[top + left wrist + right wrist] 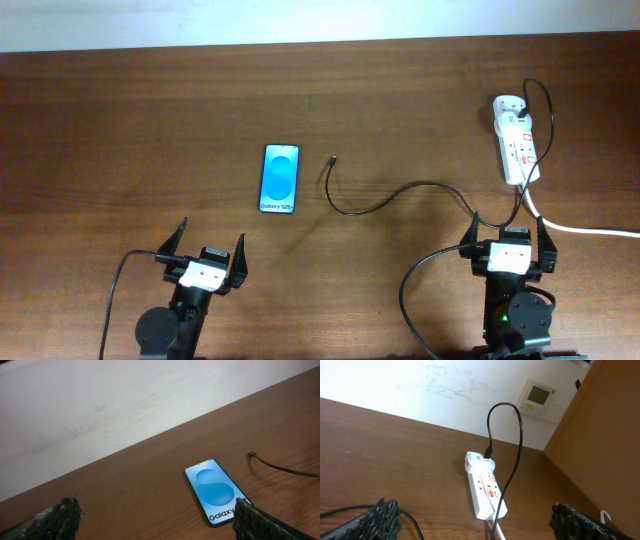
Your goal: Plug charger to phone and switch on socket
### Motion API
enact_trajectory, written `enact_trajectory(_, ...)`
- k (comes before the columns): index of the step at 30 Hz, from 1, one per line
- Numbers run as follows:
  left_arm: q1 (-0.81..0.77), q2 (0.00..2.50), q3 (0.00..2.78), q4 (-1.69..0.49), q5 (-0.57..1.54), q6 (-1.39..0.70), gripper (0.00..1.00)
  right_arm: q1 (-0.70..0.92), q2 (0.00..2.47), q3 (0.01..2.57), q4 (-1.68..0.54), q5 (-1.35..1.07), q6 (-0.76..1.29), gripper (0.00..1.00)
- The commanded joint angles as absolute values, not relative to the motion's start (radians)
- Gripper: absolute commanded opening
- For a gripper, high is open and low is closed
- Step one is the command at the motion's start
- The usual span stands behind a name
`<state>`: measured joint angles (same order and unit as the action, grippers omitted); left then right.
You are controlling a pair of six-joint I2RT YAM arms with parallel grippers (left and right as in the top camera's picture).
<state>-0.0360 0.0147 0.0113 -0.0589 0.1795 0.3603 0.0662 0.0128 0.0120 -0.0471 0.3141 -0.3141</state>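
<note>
The phone (280, 179) lies flat on the table, blue screen up; it also shows in the left wrist view (213, 490). The charger (385, 201), a thin black cable, curves from its plug tip (332, 160) just right of the phone across to the socket (516, 139), a white power strip at the right rear. The socket also shows in the right wrist view (484, 487), with the black plug in its far end. My left gripper (210, 240) is open and empty, in front of the phone. My right gripper (507, 226) is open and empty, in front of the socket.
The wooden table (130, 130) runs to a white wall at the back. The socket's thick white cord (590, 230) leaves to the right edge. A wall thermostat (539, 394) shows behind the socket. The arms' own black cables (115, 290) loop near their bases.
</note>
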Motion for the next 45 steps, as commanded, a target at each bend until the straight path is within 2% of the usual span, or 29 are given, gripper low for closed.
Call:
enact_trajectory(1, -0.03, 0.006, 0.009, -0.065, 0.179, 0.376, 0.99, 0.065, 0.006, 0.006, -0.051, 0.334, -0.31, 0.99)
enact_trajectory(9, -0.03, 0.006, 0.009, -0.065, 0.179, 0.376, 1.0, 0.065, 0.006, 0.006, -0.037, 0.316, -0.306, 0.99)
enact_trajectory(12, -0.03, 0.006, 0.009, -0.004, 0.307, 0.376, 0.99, 0.065, 0.006, 0.006, 0.035, 0.094, -0.242, 0.99)
enact_trajectory(14, -0.03, 0.008, 0.009, -0.008, 0.308, 0.376, 0.99, 0.065, 0.006, 0.006, 0.117, -0.068, -0.219, 0.99)
enact_trajectory(17, -0.03, 0.046, 0.023, -0.009, 0.299, 0.368, 0.99, 0.065, 0.006, 0.006, 0.263, -0.079, -0.137, 0.99)
enact_trajectory(19, -0.03, 0.088, 0.054, -0.008, 0.292, 0.36, 0.99, 0.065, 0.006, 0.028, 0.276, -0.079, -0.11, 0.99)
enact_trajectory(28, -0.03, 0.534, 0.437, -0.023, 0.331, 0.326, 0.99, 0.065, 0.097, 0.207, 0.25, -0.085, -0.111, 0.99)
enact_trajectory(31, -0.03, 0.793, 0.707, -0.168, 0.369, 0.326, 0.99, 0.065, 0.257, 0.315, 0.241, -0.135, -0.115, 0.98)
enact_trajectory(37, -0.031, 1.267, 1.279, -0.623, 0.431, 0.326, 0.99, 0.064, 0.675, 0.695, 0.014, -0.273, -0.134, 0.99)
enact_trajectory(40, -0.069, 1.506, 1.591, -0.881, 0.421, 0.327, 0.99, 0.064, 0.953, 1.035, -0.298, -0.361, -0.17, 0.99)
enact_trajectory(45, -0.088, 1.748, 1.875, -1.089, 0.425, 0.327, 0.99, 0.064, 1.315, 1.529, -0.836, -0.412, -0.213, 0.99)
